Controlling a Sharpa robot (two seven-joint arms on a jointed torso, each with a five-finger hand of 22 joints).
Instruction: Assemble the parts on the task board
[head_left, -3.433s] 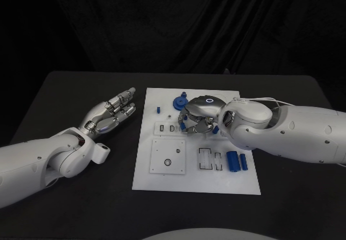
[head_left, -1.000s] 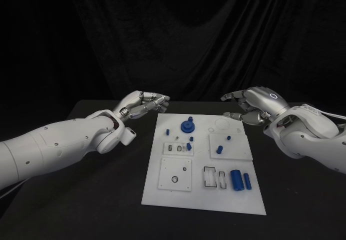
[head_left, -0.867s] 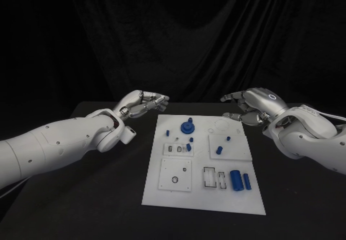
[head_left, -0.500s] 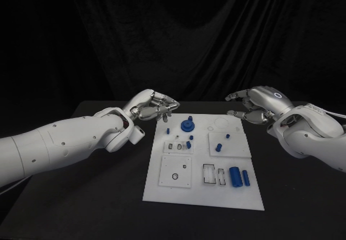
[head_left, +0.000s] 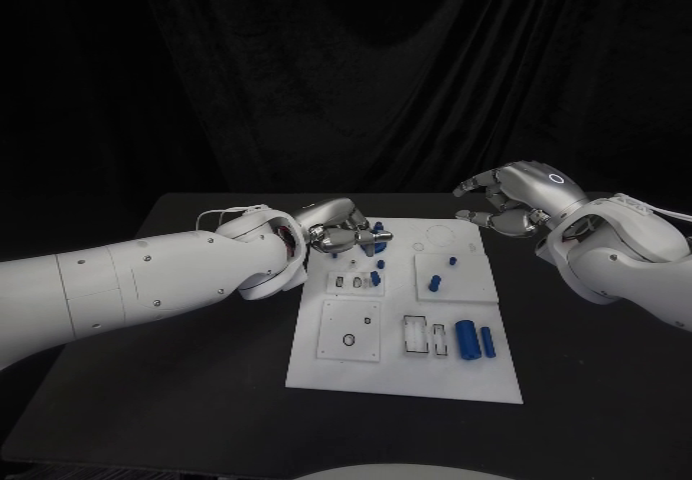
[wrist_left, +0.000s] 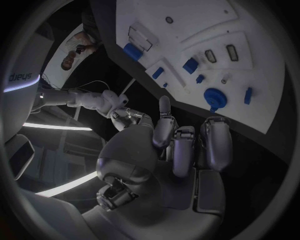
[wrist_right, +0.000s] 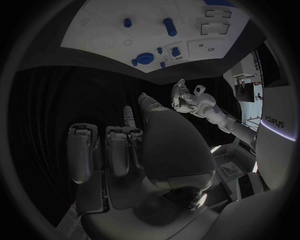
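Fingers of the left hand (head_left: 335, 232) curl in over the board's (head_left: 404, 375) 10 o'clock corner, nothing visibly held; whether they touch the board cannot be told from the head view. In the left wrist view those fingers (wrist_left: 178, 147) hang above the table with the round blue part (wrist_left: 214, 95) beyond them. Right hand (head_left: 513, 198) hovers off the board's 2 o'clock corner, fingers loosely curled, empty. Blue parts: a cluster near 11 o'clock partly behind the left hand, two small pegs (head_left: 443, 271) right of centre, two cylinders (head_left: 476, 339) near 4 o'clock.

Risks, as judged: the left hand hides the cluster from the head camera, so a blind reach may knock the small pegs over. Curled fingers may also clip the round part before spreading.
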